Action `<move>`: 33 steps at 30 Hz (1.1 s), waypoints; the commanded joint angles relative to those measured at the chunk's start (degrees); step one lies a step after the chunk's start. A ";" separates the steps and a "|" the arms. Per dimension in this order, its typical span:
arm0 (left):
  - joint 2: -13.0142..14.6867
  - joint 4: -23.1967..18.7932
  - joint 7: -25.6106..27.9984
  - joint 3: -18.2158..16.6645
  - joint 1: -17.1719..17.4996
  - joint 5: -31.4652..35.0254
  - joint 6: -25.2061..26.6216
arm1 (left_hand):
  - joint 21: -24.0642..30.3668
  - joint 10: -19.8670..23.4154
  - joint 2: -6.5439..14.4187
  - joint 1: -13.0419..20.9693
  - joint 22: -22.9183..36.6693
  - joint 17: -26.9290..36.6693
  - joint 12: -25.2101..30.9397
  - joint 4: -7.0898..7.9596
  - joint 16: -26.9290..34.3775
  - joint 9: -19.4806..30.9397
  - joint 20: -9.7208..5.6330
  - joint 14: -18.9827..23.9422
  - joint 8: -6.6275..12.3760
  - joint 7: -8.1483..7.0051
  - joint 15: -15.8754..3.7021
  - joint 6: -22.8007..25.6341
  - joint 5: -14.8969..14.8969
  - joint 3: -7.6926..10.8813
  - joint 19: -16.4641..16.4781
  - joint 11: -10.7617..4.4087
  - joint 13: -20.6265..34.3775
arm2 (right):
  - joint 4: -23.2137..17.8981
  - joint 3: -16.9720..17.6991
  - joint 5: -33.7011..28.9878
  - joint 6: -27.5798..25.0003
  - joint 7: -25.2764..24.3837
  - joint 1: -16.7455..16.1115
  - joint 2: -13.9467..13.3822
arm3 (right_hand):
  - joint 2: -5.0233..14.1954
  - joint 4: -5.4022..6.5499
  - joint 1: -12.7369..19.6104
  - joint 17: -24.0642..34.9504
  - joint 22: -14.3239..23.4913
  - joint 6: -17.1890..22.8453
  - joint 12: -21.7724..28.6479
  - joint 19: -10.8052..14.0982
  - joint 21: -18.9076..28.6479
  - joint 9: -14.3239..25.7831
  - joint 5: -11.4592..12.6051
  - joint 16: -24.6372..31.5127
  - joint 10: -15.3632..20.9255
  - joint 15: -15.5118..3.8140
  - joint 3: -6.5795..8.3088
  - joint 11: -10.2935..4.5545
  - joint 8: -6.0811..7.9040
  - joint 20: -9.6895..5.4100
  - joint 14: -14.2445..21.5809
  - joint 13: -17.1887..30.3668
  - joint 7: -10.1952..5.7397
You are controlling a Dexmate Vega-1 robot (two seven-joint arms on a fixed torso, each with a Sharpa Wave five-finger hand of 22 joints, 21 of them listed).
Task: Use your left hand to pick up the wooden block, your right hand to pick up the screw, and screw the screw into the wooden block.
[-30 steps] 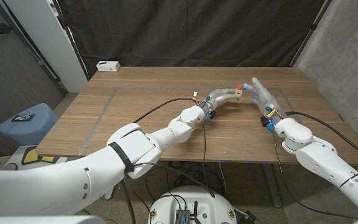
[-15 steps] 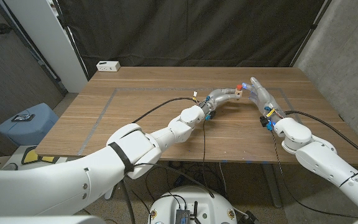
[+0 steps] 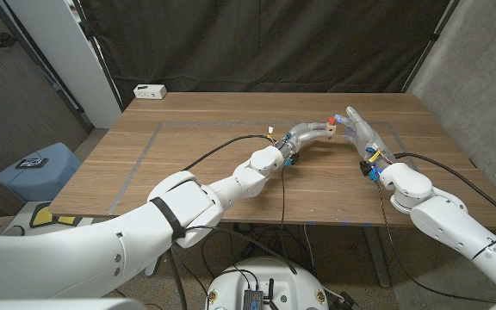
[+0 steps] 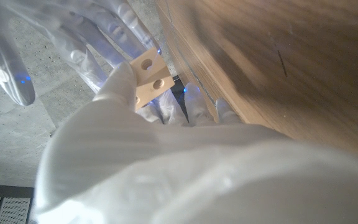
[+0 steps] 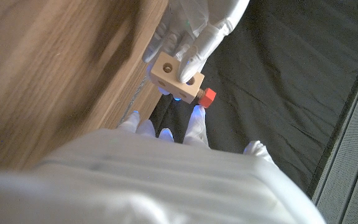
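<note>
In the head view my left hand (image 3: 306, 133) holds the small wooden block (image 3: 325, 130) above the middle of the table. The red-headed screw (image 3: 331, 120) sits in the block, its head sticking out. My right hand (image 3: 358, 128) stands just right of the block with fingers spread and nothing in them. The right wrist view shows the block (image 5: 175, 77) gripped by my left hand's fingers (image 5: 191, 31), the red screw head (image 5: 207, 96) projecting from one face, and my right hand's fingertip touching the screw head. In the left wrist view the block (image 4: 149, 78) shows two holes, with my right hand (image 4: 73, 37) beyond it.
A white box (image 3: 150, 90) lies at the table's back left corner. A thin taped outline (image 3: 149, 146) marks the wooden table (image 3: 196, 159). Black cables (image 3: 222, 148) run along both arms. A blue bin (image 3: 37, 170) stands on the floor to the left.
</note>
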 commanded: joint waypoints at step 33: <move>-0.59 0.24 -0.21 -0.25 0.13 -0.52 0.93 | 0.41 -1.99 0.71 1.99 0.25 0.28 0.55 0.45 -0.37 0.07 0.24 -0.84 -0.45 0.33 -2.63 -1.35 0.22 0.37 0.21 0.02 0.55 | -4.91 2.49 -0.16 -0.65 -2.03 -5.46 -0.99 | 0.36 0.48 -0.21 0.10 0.16 0.21 -0.07 -0.20 0.07 0.14 0.49 -0.18 -4.50 0.16 0.33 -0.01 0.50 0.23 -8.37 0.12 -0.02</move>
